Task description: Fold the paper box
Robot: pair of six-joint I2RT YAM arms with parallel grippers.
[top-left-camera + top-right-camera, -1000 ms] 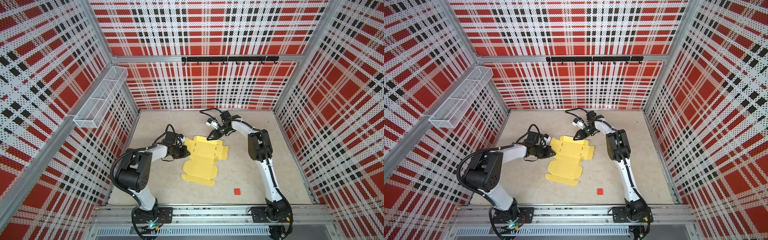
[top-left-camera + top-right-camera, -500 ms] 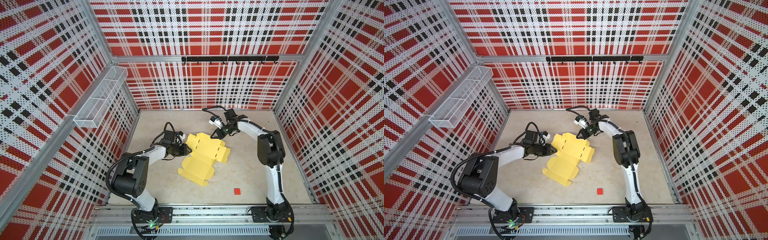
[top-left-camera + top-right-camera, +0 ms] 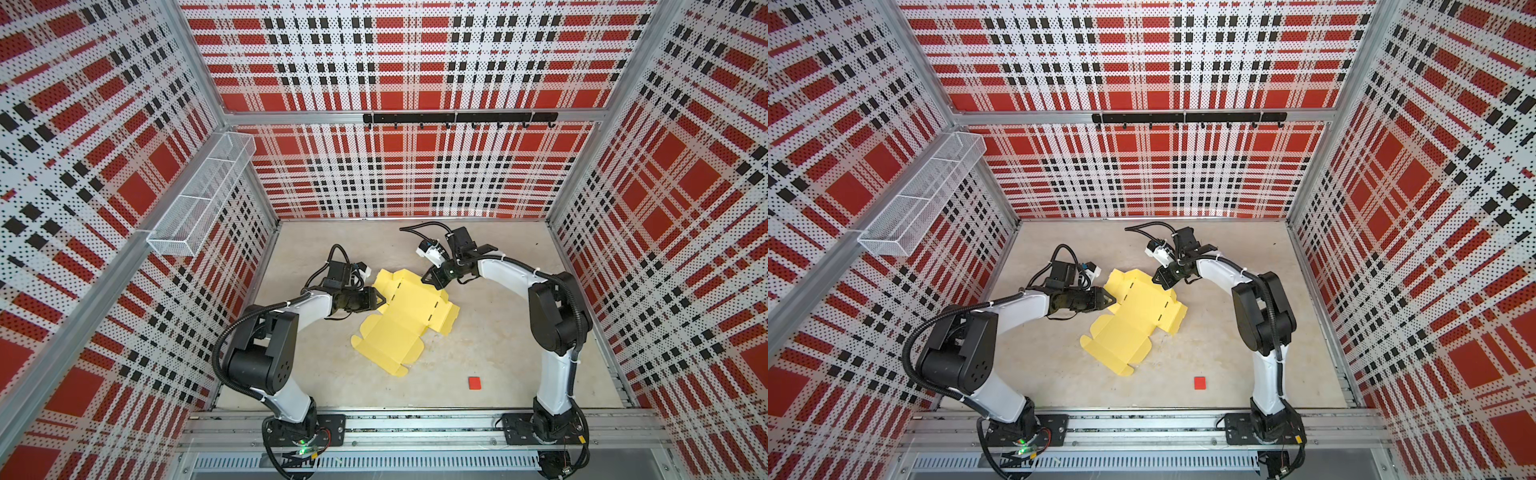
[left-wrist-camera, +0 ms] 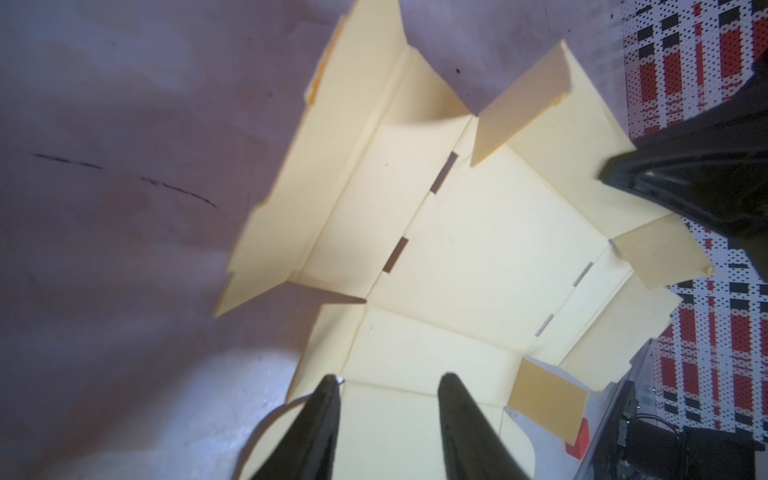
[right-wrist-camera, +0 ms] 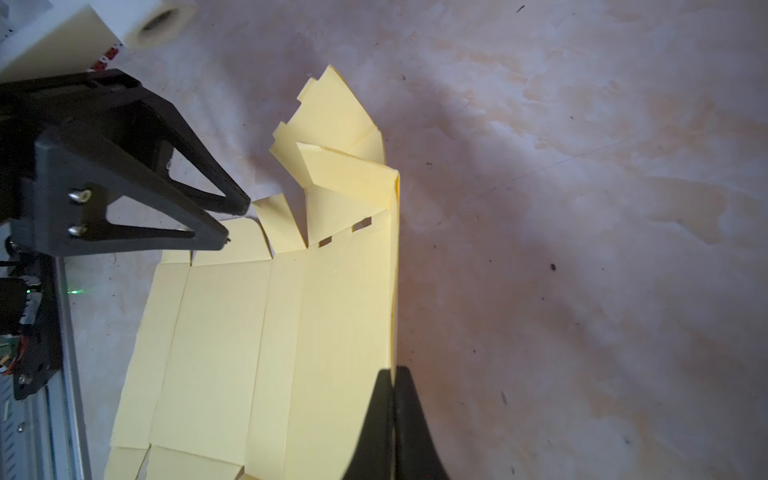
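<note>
The left arm (image 3: 309, 307) stretches forward and low with its wrist about level. The left gripper (image 3: 379, 300) has its jaws standing apart, and a clear gap shows between its two fingers (image 4: 328, 411). The right arm (image 3: 509, 272) arcs inward with the wrist tipped down. The right gripper (image 3: 430, 279) has its jaws pressed together, with an edge of the paper box (image 3: 399, 324) pinched between their tips.

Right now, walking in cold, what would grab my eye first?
A pale yellow die-cut card sheet, partly creased, lies on the beige floor. The right gripper pinches its far edge, and the left gripper stands open at its left side. A tiny red square sits apart, toward the front.
</note>
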